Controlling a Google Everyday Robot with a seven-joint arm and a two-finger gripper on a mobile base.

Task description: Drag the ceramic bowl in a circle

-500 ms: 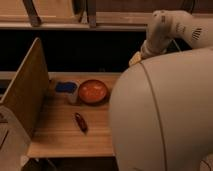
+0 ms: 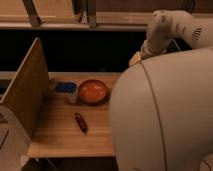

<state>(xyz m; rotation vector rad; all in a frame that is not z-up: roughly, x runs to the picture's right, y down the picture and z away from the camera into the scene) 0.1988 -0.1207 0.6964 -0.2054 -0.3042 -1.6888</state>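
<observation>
The ceramic bowl (image 2: 93, 91), round, shallow and glossy orange-red, sits on the wooden table (image 2: 65, 137) near its back edge, with nothing touching it. My white arm (image 2: 160, 115) fills the right half of the view, and its upper link (image 2: 170, 30) bends down behind it. My gripper is hidden behind this arm, somewhere right of the bowl. All three things on the table lie free, so the gripper holds nothing and stands open.
A small pale cup with a blue top (image 2: 66, 91) stands just left of the bowl, almost touching it. A small dark red elongated object (image 2: 80, 122) lies in front of them. An upright wooden panel (image 2: 25, 92) borders the table's left side. Dark shelving runs behind.
</observation>
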